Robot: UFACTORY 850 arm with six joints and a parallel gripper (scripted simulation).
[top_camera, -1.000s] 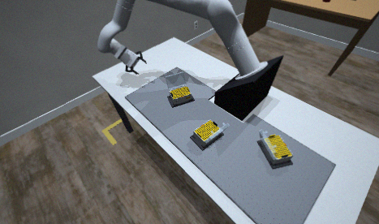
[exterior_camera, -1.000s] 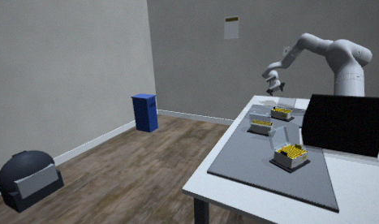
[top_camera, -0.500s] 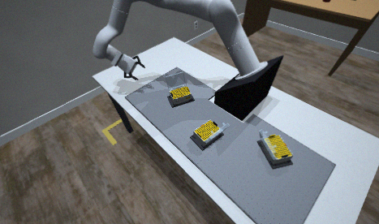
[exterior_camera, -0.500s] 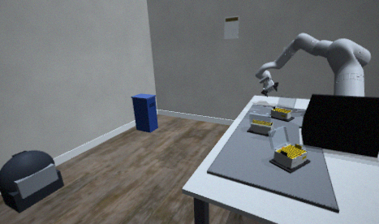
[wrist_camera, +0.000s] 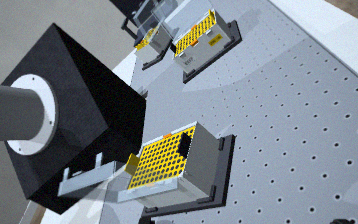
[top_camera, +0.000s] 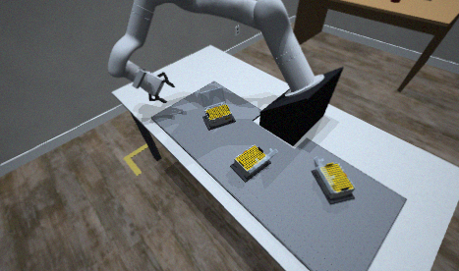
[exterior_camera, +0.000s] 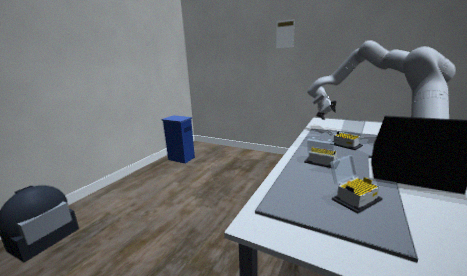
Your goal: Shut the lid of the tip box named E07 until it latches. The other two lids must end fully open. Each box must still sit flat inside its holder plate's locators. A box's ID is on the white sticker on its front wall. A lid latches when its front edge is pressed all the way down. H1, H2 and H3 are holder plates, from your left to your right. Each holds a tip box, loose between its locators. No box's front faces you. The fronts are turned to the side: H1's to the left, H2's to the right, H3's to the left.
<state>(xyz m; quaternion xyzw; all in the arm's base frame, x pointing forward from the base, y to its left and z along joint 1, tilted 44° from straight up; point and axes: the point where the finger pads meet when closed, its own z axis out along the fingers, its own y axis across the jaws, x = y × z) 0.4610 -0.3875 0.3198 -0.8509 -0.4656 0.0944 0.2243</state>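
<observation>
We see the gripper (top_camera: 161, 87) with its fingers spread wide and nothing between them, hanging over the white table (top_camera: 421, 162) corner beyond the grey mat (top_camera: 303, 216). The nearest tip box (top_camera: 218, 115) sits on its holder plate (wrist_camera: 223, 170), apart from the gripper, lid (wrist_camera: 83, 179) swung open. The middle tip box (top_camera: 251, 160) and far tip box (top_camera: 334, 180) lie further along the mat. We cannot tell which sticker reads E07; the labels are too blurred.

- I see a blue bin (exterior_camera: 178, 138) against the far wall.
- A dark domed device (exterior_camera: 34, 220) sits on the floor.
- A white table (top_camera: 391, 15) — yellow floor mark (top_camera: 136, 159) nearby.
</observation>
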